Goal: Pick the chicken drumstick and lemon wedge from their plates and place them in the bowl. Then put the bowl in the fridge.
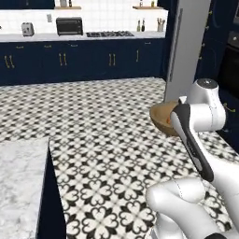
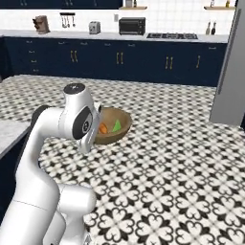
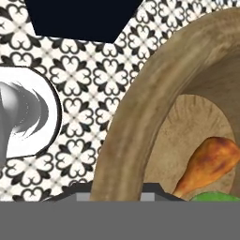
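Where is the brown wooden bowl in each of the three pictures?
Left base view: the bowl is at the right of the middle, partly behind the white arm.
Right base view: just left of the middle, beside the arm, food inside.
Hand view: close up on the right, its rim curving past.
Shared landmark: the black-and-white patterned floor under it.

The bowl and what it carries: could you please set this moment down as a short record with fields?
bowl: brown wooden bowl, held up above the patterned floor at the arm's end
contents: chicken drumstick and lemon wedge, both inside
claw: at the bowl's near rim, hidden; grip state cannot be told
fridge: grey fridge ahead on the right
task stage: both foods loaded; bowl not yet in the fridge
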